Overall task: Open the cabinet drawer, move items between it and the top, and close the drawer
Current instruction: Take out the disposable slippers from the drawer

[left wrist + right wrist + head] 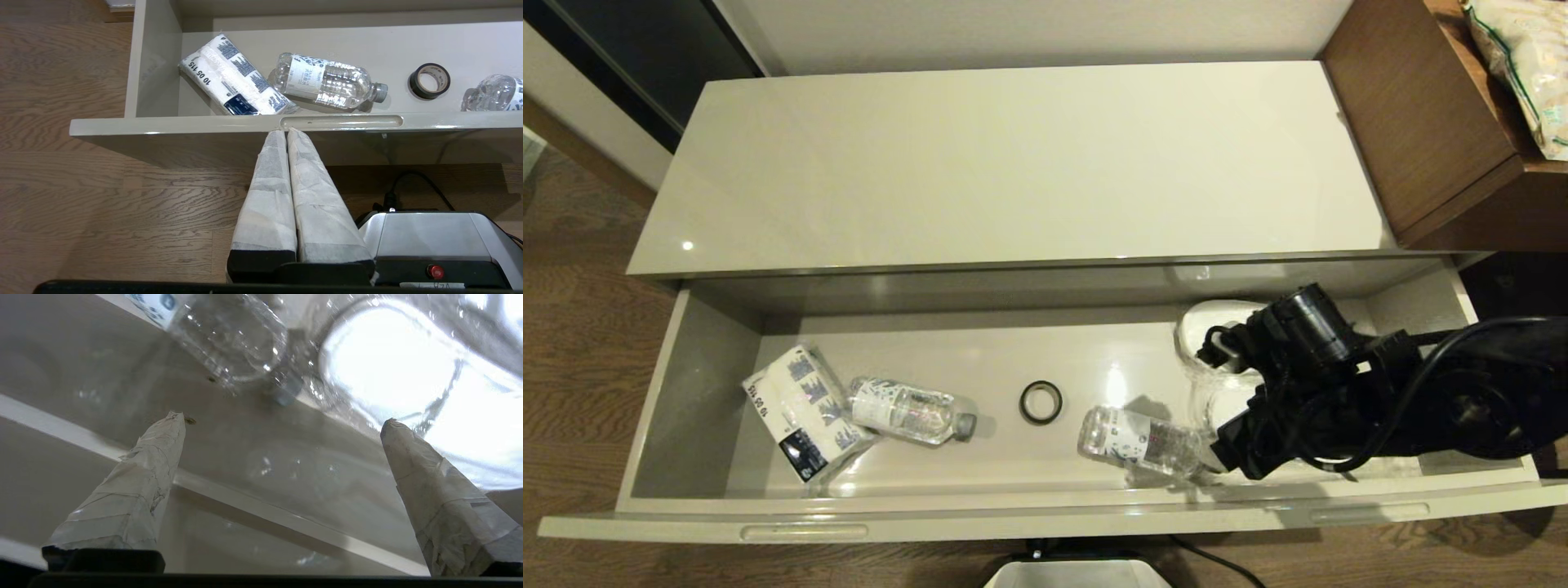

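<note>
The cabinet drawer point(698, 384) is pulled fully out below the bare cream top point(1013, 163). At the drawer's right end lies a white slipper in a clear crinkly bag point(1217, 320), partly hidden under my right arm point(1307, 367). In the right wrist view my right gripper point(282, 418) hangs open just above the drawer floor. Nothing is between its fingers, and the bagged slipper point(392, 359) lies just beyond one fingertip. My left gripper point(286, 131) is shut and empty, parked below the drawer's front panel near a recessed slot point(341, 121).
In the drawer lie a blue-printed tissue pack point(805, 408), a water bottle point(907, 411) beside it, a black tape roll point(1041, 402) and a second bottle point(1139, 441) close to my right wrist. A brown wood desk point(1421, 122) with a snack bag point(1527, 65) stands at the right.
</note>
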Available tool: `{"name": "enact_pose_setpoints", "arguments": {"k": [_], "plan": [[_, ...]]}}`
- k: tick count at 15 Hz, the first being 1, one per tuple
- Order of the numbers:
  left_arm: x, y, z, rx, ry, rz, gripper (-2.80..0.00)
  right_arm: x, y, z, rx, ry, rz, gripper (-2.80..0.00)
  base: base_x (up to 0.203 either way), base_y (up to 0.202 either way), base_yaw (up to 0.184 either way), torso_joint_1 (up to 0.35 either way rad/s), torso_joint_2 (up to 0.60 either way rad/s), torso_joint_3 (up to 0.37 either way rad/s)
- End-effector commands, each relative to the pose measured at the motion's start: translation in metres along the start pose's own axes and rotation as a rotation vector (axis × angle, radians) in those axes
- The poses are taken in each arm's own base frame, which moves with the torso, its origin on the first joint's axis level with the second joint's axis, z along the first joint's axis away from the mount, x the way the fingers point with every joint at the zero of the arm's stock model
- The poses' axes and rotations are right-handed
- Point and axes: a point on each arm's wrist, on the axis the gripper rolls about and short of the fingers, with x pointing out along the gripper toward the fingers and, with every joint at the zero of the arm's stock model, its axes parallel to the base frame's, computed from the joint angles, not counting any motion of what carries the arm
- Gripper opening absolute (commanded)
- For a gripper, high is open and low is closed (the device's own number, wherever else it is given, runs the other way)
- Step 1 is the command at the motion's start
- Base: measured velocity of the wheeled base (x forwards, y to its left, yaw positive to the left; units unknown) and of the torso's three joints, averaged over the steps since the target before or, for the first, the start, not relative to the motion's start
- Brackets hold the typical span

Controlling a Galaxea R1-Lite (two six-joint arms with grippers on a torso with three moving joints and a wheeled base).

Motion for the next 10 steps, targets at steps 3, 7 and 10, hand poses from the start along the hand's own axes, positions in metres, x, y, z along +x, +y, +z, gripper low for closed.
{"name": "enact_pose_setpoints", "arguments": {"k": [3, 7, 10], "plan": [[0.000, 0.000, 0.000, 0.000, 0.003, 0.001, -2.80, 0.022, 0.053, 0.004, -0.122, -0.021, -0.051, 0.00, 0.000, 0.000, 0.000, 0.000, 0.00, 0.000], [0.000, 0.000, 0.000, 0.000, 0.002, -0.001, -2.80, 0.031, 0.066, 0.007, -0.152, -0.015, -0.088, 0.00, 0.000, 0.000, 0.000, 0.000, 0.00, 0.000], [0.000, 0.000, 0.000, 0.000, 0.003, 0.001, -2.80, 0.033, 0.068, 0.013, -0.149, -0.031, -0.096, 0.00, 0.000, 0.000, 0.000, 0.000, 0.00, 0.000]]}}
